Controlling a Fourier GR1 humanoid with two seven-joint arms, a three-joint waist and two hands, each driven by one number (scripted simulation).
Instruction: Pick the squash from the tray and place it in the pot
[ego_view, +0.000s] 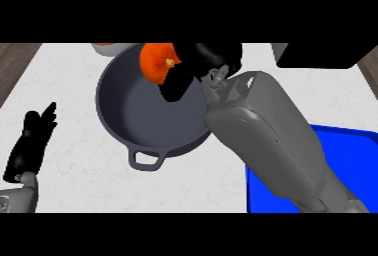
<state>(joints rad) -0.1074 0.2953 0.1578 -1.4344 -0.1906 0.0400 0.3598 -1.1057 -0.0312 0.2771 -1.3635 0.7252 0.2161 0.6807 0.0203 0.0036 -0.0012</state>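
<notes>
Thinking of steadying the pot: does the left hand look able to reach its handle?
Probably yes: the left hand rests open, with only counter between it and the handle.

below me: white counter (74, 150), faint grey marbling | past its left edge I see a brown wood-grain strip (15, 65), another at far right | top right: black block (325, 55) | light: even, soft shadows

My only camera sat at the robot's head, facing steeply down on the white speckled counter (70, 80). It was close in: the dark grey round pot with a loop handle (144, 117) filled mid-frame, and the flat blue tray (351, 155), lower right of the pot, ran off the edge.
</notes>
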